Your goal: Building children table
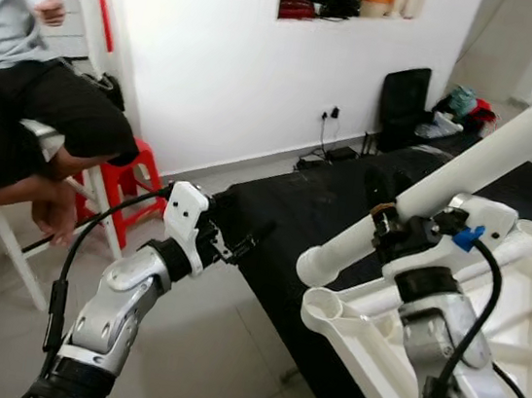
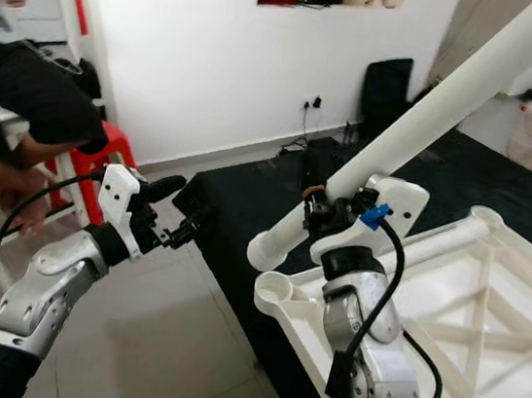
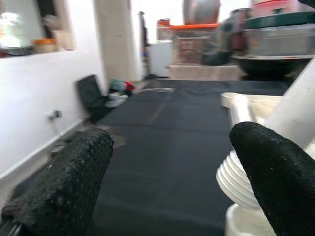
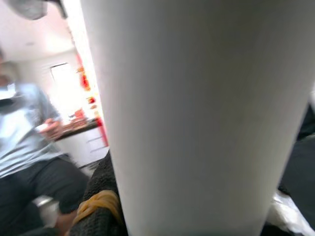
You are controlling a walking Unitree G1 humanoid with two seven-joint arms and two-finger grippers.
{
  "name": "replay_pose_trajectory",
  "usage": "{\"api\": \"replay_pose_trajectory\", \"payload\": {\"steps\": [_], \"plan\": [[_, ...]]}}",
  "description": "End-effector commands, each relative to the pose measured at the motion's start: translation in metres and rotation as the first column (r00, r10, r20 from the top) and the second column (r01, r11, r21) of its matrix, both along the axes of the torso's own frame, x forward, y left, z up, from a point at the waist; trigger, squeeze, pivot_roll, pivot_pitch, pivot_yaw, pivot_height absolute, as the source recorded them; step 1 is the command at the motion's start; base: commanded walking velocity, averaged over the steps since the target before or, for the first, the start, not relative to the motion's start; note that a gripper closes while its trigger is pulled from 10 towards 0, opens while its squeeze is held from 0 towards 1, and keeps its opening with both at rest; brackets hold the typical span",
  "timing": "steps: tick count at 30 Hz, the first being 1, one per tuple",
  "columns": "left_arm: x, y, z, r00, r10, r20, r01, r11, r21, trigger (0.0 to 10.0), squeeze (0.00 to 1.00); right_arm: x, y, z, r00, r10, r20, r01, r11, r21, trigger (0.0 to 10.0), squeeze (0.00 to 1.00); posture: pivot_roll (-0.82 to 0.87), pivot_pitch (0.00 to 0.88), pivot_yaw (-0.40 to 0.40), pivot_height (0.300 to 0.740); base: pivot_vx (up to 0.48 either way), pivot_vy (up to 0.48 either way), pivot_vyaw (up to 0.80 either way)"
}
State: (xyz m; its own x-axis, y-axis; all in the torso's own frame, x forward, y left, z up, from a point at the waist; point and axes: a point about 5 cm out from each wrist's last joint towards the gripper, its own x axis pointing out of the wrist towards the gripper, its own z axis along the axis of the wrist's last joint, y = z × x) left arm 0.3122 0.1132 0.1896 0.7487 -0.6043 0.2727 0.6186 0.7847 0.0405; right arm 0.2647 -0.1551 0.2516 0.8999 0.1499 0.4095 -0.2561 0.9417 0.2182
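The right tool (image 2: 329, 207) is clamped on a long white plastic table leg (image 1: 509, 143), its ribbed end just above the near-left corner socket (image 1: 323, 307) of the upturned white plastic tabletop (image 2: 486, 316) on the black-covered counter (image 1: 344, 200). The left tool (image 1: 241, 240) waits open, empty. No leg looks seated yet.

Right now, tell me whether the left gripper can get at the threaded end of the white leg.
Probably yes. The left gripper is open, and between it and the white leg held by the right gripper lies only open space above the black mat.
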Motion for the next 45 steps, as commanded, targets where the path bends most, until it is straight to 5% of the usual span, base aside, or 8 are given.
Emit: {"api": "replay_pose_trajectory", "payload": {"steps": [1, 16, 17, 18, 24, 28, 32, 45], "plan": [[0.001, 0.003, 0.004, 1.000, 0.004, 0.006, -0.004, 1.000, -0.005, 10.0, 0.00, -0.002, 0.008, 0.001, 0.999, 0.038, 0.003, -0.038, 0.999, 0.007, 0.0, 0.00, 0.00, 0.000, -0.015, 0.740, 0.000, 0.476, -0.80], [0.001, 0.002, 0.005, 1.000, 0.009, 0.008, -0.009, 1.000, -0.014, 10.0, 0.00, -0.002, 0.007, -0.008, 0.999, 0.017, -0.043, -0.017, 1.000, -0.005, 0.0, 0.00, 0.00, 0.000, -0.019, 0.740, 0.000, 0.413, -0.80], [0.001, 0.003, 0.006, 1.000, 0.013, 0.013, -0.013, 1.000, -0.016, 10.0, 0.00, 0.000, 0.007, -0.013, 0.997, 0.001, -0.083, -0.002, 1.000, -0.019, 9.6, 0.00, 0.00, 0.000, -0.021, 0.740, 0.000, 0.000, 0.00], [0.001, 0.003, 0.006, 1.000, 0.017, 0.015, -0.017, 1.000, -0.016, 10.0, 0.00, 0.002, 0.006, -0.020, 0.991, -0.019, -0.134, 0.014, 0.999, -0.039, 10.0, 0.00, 0.00, 0.000, -0.021, 0.740, 0.000, 0.000, 0.00], [0.002, 0.005, 0.003, 0.999, 0.049, 0.004, -0.049, 0.999, -0.002, 10.0, 0.00, 0.010, 0.003, -0.049, 0.941, -0.131, -0.311, 0.081, 0.982, -0.169, 10.0, 0.00, 0.00, 0.000, -0.022, 0.740, 0.000, 0.000, 0.00], [0.005, 0.012, -0.001, 0.992, 0.126, -0.015, -0.126, 0.992, 0.018, 10.0, 0.00, 0.010, -0.003, -0.059, 0.922, -0.045, -0.385, 0.077, 0.995, 0.069, 10.0, 0.00, 0.00, 0.000, -0.019, 0.740, 0.000, 0.000, 0.00], [0.006, 0.013, -0.003, 0.988, 0.156, -0.018, -0.156, 0.987, 0.037, 10.0, 0.00, 0.006, -0.005, -0.067, 0.913, -0.067, -0.402, 0.090, 0.995, 0.039, 10.0, 0.00, 0.00, 0.000, -0.017, 0.740, 0.000, 0.000, 0.00], [-0.005, 0.018, -0.013, 0.984, 0.174, -0.036, -0.172, 0.984, 0.046, 10.0, 0.00, -0.014, -0.020, -0.026, 0.958, -0.279, -0.068, 0.265, 0.950, -0.165, 10.0, 0.00, 0.00, 0.000, -0.015, 0.740, 0.000, 0.000, 0.00]]}}
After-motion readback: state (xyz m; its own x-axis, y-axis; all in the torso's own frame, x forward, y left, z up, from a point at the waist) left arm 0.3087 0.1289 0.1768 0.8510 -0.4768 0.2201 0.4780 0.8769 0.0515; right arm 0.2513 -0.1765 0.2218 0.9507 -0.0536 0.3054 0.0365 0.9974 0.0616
